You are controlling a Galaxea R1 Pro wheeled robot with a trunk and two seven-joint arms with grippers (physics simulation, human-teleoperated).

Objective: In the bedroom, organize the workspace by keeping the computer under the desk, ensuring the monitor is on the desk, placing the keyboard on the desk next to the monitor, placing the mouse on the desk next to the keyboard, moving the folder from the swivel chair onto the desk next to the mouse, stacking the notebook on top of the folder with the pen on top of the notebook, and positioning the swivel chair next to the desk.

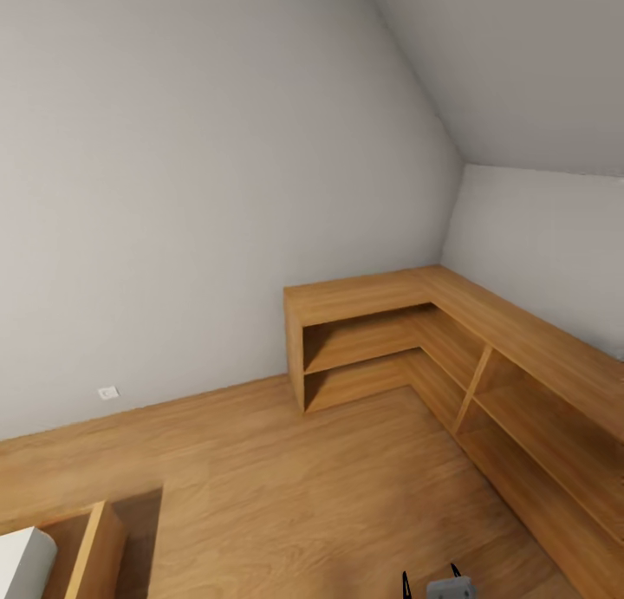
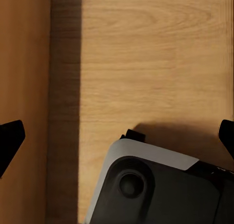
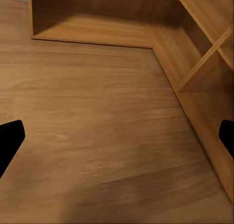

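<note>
1. we look from the head camera into a bedroom corner with pale grey walls (image 1: 199, 174) and a sloped ceiling (image 1: 520, 61) at the upper right.
2. an l-shaped oak shelf unit (image 1: 451, 339) stands in the far right corner, one arm along the far wall and the other running toward us along the right wall; its open shelves hold nothing we can see.
3. a wooden floor (image 1: 303, 486) spreads from the shelf unit toward us.
4. a small white wall socket (image 1: 107, 393) sits low on the far wall, at the left.
5. at the near left corner we see the edge of another oak piece of furniture (image 1: 95, 551) with something white (image 1: 24, 564) beside it; we cannot tell what it is.
6. the desk, chair, computer, monitor and other task things are not among the things these pictures show.
7. in the left wrist view, the left gripper (image 2: 117, 136) has its dark fingertips (image 2: 10, 136) far apart at opposite edges, holding nothing; below them lie wooden floor and part of the robot's own grey and black body (image 2: 156, 185).
8. in the right wrist view, the right gripper (image 3: 117, 136) is likewise spread wide and holds nothing, above the floor with the shelf unit beyond.
</note>
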